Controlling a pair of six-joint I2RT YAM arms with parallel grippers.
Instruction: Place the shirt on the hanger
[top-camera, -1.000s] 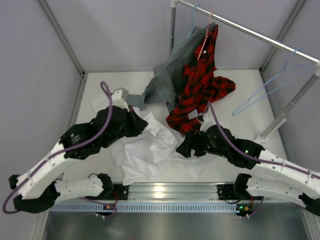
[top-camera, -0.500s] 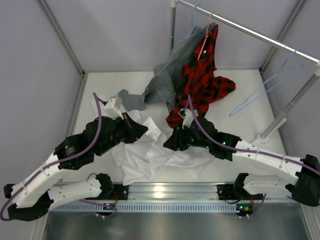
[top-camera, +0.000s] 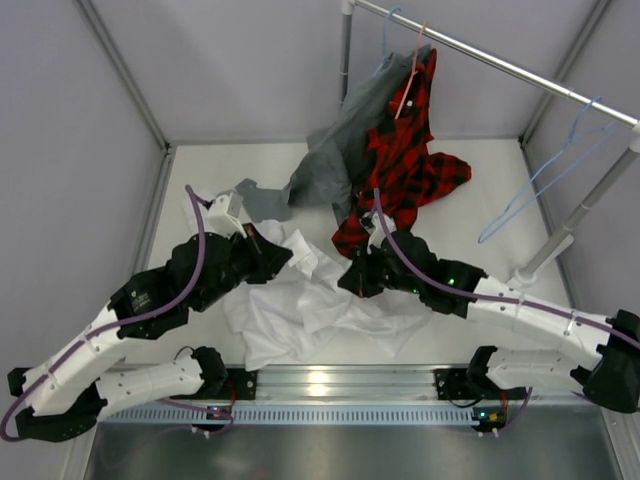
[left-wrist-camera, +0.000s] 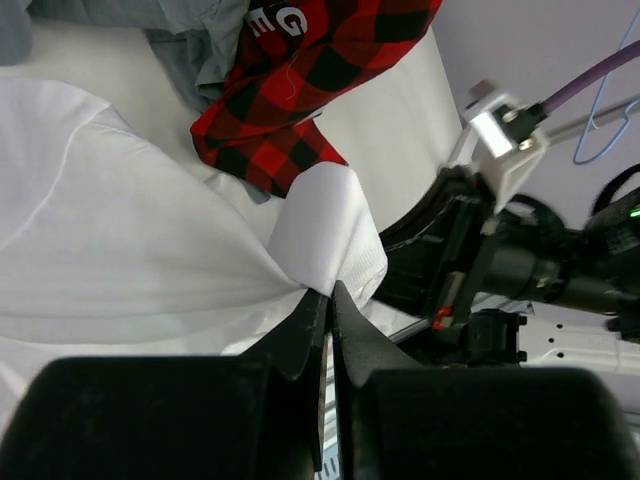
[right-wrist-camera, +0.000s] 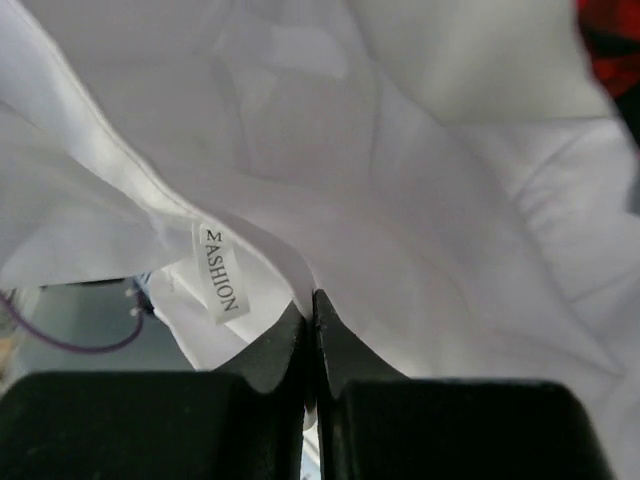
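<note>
Two grippers are on the shirt (top-camera: 300, 315), one at each side of its far edge.

Shirt: white, wrinkled, lying in a heap on the counter (top-camera: 250, 165) at the near middle, between the two arms. Its far right corner lies just beside the hem of the plaid shirt (top-camera: 400, 170).

Left gripper (top-camera: 283, 256): the wrist view shows the jaws all but together at the tips (left-wrist-camera: 325, 295), with a fold of white cloth pinched between them. The cloth rises from the pinch in a short peak (pulled taut into radiating creases on the left side).

Right gripper (top-camera: 347, 282): jaws pressed together (right-wrist-camera: 310, 300) on a ridge of white cloth. A sewn label (right-wrist-camera: 220, 272) reading "FASHION" hangs just left of the pinch. This gripper sits at the shirt's far right, close to the plaid hem.

Hanger (top-camera: 486, 235): light blue, hooked on the rail (top-camera: 480, 50) at the far right, tilted, its frame reaching down and left over the counter. It carries nothing and is well apart from the shirt and from both grippers.

Other items: the plaid shirt and a grey garment (top-camera: 330, 160) hang from the rail's left end and trail onto the far counter, grey to the left of plaid.
</note>
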